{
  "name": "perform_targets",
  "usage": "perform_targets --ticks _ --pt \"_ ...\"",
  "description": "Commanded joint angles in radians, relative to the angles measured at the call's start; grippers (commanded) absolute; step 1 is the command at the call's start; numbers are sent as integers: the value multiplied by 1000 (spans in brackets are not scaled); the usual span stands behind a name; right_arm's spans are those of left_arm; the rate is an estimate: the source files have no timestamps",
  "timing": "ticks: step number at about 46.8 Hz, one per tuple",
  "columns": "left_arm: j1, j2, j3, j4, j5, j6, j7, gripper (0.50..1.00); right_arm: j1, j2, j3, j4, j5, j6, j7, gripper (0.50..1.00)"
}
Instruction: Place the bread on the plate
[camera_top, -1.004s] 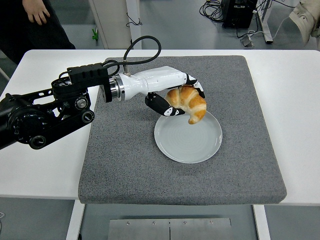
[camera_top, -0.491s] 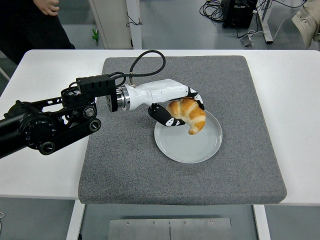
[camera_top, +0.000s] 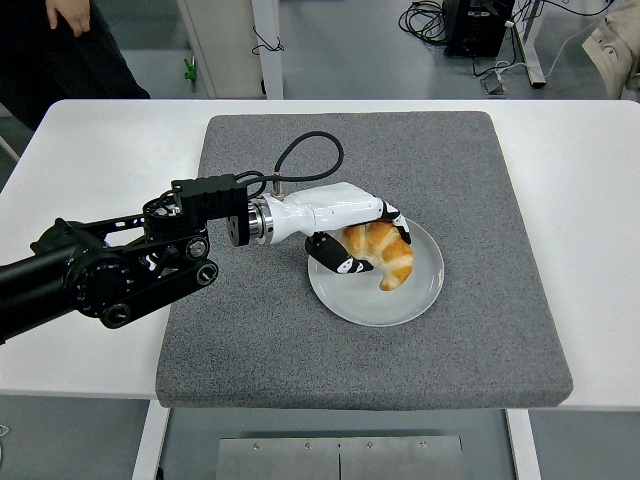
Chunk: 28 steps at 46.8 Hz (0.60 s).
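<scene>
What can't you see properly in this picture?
Head view only:
- Whether the bread rests on the plate: its underside is hidden.
- The left hand covers the bread's near end.
- The right arm is out of frame.
- The person at the top left is cut off by the edge.

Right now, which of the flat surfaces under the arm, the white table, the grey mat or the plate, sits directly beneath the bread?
The white round plate, lying on the grey mat; the left hand holds the bread over it.

Glossy smooth plate (camera_top: 420, 300) on rough grey felt-like mat (camera_top: 250, 340); flaky bread (camera_top: 385, 250).
</scene>
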Motion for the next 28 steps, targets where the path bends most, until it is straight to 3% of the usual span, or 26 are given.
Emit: perform_targets --ticks 1,28 --pt "3 -2 0 11 1 0 0 542 -1 0 0 0 0 0 0 1000" --pt "15 -57 29 83 3 26 3 542 -1 0 0 0 0 0 0 1000"
